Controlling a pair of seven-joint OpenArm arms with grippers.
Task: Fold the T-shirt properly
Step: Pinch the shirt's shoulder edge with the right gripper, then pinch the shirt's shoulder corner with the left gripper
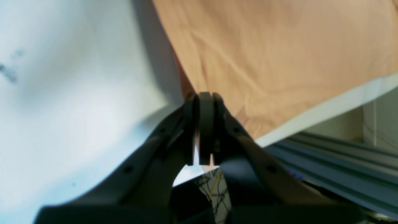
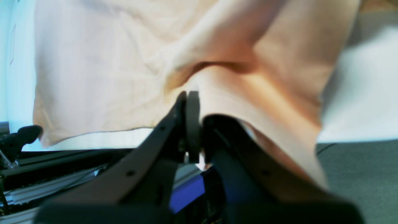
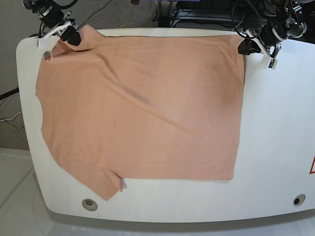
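My left pincer (image 3: 247,48) and right pincer (image 3: 70,36) each pinch a far corner of the plain peach cotton T-shirt (image 3: 142,113), which spreads toward the white tabletop's (image 3: 275,147) near edge (long axis running between them).

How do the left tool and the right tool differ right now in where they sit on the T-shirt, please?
The left tool sits at the T-shirt's plain hem corner, where the cloth is lifted off the table. The right tool sits at the sleeve end, where the cloth is lifted and bunched. In the wrist views, fabric drapes over the right tool, but only meets the tip of the left tool. Both are shut, at the table's far edge.
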